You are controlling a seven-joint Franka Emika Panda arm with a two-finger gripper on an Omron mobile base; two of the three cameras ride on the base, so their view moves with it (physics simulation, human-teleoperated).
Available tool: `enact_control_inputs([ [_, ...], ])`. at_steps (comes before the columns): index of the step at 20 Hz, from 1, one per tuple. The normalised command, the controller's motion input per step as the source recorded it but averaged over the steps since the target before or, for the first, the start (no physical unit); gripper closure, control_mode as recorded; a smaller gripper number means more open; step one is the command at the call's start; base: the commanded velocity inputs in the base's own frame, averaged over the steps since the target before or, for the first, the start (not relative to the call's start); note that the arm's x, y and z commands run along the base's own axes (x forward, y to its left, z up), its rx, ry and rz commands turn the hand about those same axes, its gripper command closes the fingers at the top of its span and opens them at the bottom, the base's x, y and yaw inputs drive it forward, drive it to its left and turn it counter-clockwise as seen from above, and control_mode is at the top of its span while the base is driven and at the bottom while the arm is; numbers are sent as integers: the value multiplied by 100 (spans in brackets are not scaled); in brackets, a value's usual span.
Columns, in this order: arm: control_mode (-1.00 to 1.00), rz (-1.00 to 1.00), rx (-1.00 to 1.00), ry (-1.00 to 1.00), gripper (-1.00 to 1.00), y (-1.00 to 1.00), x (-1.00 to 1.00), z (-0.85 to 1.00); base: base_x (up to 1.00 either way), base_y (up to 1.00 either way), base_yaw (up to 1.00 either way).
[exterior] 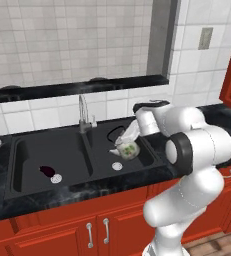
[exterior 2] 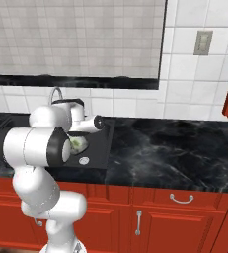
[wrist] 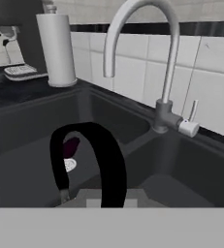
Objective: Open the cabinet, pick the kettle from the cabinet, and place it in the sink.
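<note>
We count one kettle (exterior: 127, 148), one faucet (exterior: 83, 115) and one sink (exterior: 32, 145) with two basins. On the far left stands one paper-towel roll (wrist: 56, 48); on the right wall, one switch plate (exterior 2: 203, 42).

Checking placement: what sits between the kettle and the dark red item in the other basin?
In the left base view, the sink's centre divider and the faucet behind it separate the kettle from the dark red item.
</note>
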Motion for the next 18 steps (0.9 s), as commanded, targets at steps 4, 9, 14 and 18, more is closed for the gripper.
enact_control_inputs([
  [4,-100,0,-9,6,100,19,28,-18,0,0,0],
  [9,-100,7,-1,6,100,11,28,-22,0,0,0],
  [14,-100,18,1,0,100,5,17,-25,0,0,0],
  [18,-100,24,2,-5,100,2,12,-25,0,0,0],
])
